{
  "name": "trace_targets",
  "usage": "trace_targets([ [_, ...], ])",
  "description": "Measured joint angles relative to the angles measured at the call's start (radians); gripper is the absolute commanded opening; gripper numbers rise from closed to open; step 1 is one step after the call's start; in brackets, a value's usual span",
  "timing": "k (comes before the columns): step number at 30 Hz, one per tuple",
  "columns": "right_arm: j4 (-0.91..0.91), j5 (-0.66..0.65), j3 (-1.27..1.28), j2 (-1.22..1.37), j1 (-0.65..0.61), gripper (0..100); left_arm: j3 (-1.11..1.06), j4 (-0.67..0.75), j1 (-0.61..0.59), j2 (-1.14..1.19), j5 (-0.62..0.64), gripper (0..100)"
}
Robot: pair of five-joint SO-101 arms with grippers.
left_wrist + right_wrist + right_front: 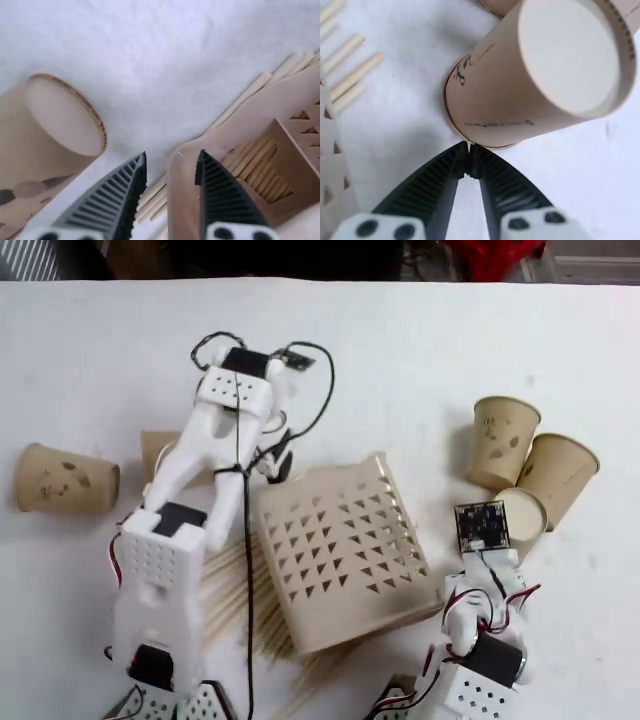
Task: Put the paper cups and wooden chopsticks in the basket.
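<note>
basket (340, 560) at centre of table (420, 330), looks tipped on its side. Three cups (503, 440) at its 2–3 o'clock, two more at 9–10. chopsticks (228, 590) fan out from under it at 7–8. left gripper (172, 156) narrowly open, straddling the basket rim. right gripper (469, 148) pinched closed, tips against the nearest cup's edge, apparently holding nothing. Cups are light and crush easily: take the rim wall, gentle squeeze. Chopsticks are stiff, thin, will roll: grab mid-bundle.

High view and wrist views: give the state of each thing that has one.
basket: tipped on its side.
far-left cup: lying on its side.
chopsticks: loose on the table beside the basket.
left gripper: open, astride the basket's edge.
right gripper: shut, tips at the nearest cup.
</note>
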State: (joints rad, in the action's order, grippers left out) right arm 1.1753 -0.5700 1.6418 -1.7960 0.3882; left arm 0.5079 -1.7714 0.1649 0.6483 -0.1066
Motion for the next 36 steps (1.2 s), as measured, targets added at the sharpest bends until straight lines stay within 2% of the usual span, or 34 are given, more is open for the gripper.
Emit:
trace_targets([
  [6, -0.008, 0.0, 0.003, 0.0, 0.0, 1.8, -0.101, 0.0, 0.0, -0.021, -0.028, 5],
  [11, -0.008, 0.0, 0.003, 0.0, 0.0, 1.8, -0.129, 0.0, 0.002, -0.028, -0.101, 14],
  [14, -0.008, 0.0, 0.003, 0.0, 0.0, 1.8, -0.129, 0.0, -0.018, -0.071, -0.078, 14],
  [20, -0.008, 0.0, 0.003, 0.0, 0.0, 1.8, -0.129, 0.0, -0.081, -0.29, -0.051, 14],
  [24, -0.008, 0.0, 0.003, 0.0, 0.0, 1.8, -0.129, -0.006, -0.08, -0.483, -0.057, 22],
  [27, -0.008, 0.0, 0.003, 0.0, 0.0, 1.8, -0.132, -0.006, -0.064, -0.58, -0.126, 29],
  [36, -0.008, 0.0, 0.003, 0.0, 0.0, 1.8, -0.288, -0.006, 0.08, -0.624, -0.227, 29],
])
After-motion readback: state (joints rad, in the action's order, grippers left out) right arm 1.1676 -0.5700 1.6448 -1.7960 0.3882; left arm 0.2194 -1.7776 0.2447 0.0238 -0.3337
